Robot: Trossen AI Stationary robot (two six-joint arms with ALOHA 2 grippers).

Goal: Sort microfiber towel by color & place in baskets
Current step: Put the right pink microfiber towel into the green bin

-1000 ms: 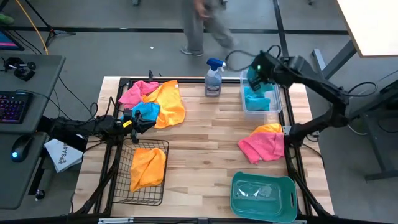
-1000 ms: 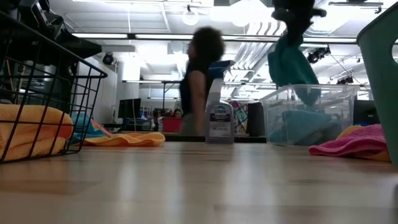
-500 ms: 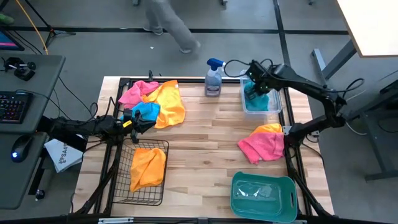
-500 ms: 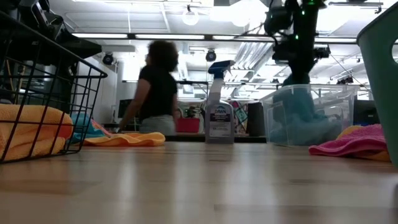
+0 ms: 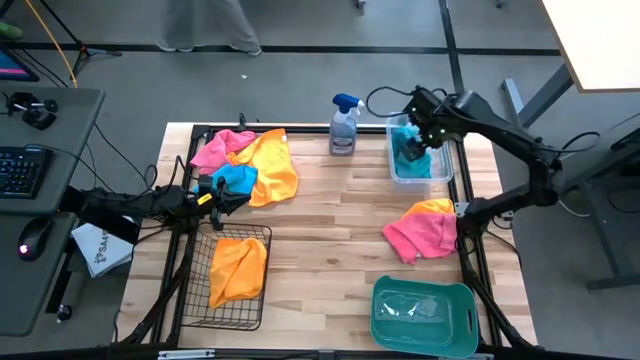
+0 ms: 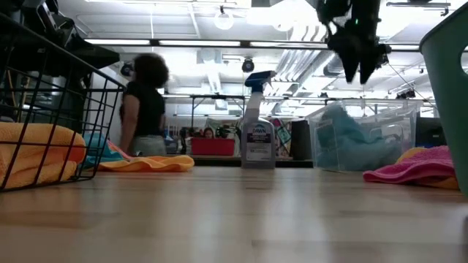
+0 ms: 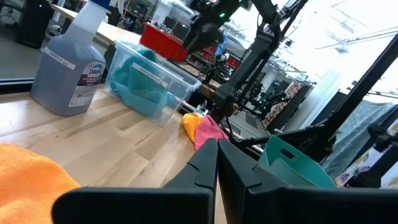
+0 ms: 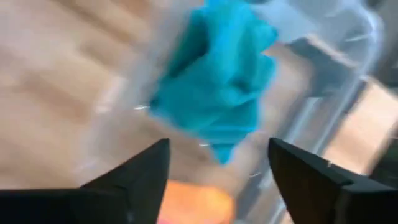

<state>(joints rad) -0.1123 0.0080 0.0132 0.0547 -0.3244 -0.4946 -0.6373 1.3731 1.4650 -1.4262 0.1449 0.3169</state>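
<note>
"DAWN" on the label of the spray bottle (image 7: 65, 74) near the bench's back edge, smaller label print too small to read

- My right gripper (image 5: 424, 133) was black, its two dark fingers spread above a heap of turquoise towels (image 5: 412, 157).
- Those towels lay in a clear tub (image 5: 441, 176), see-through on every wall.
- My left gripper (image 5: 232, 196) was black too, with a yellow patch just behind it.
- A pink towel (image 5: 222, 146), a big orange-yellow towel (image 5: 272, 165) and a turquoise towel (image 5: 237, 177) lay bunched together.
- The wire basket (image 5: 190, 303) was black mesh, with one orange-yellow towel (image 5: 238, 268) inside.
- A pink and orange-yellow pile (image 5: 422, 228) lay on the pale wood table (image 5: 320, 240).
- The plastic basket (image 5: 424, 317) was teal.
- The spray bottle (image 5: 343, 127) was grey with a blue trigger.
</note>
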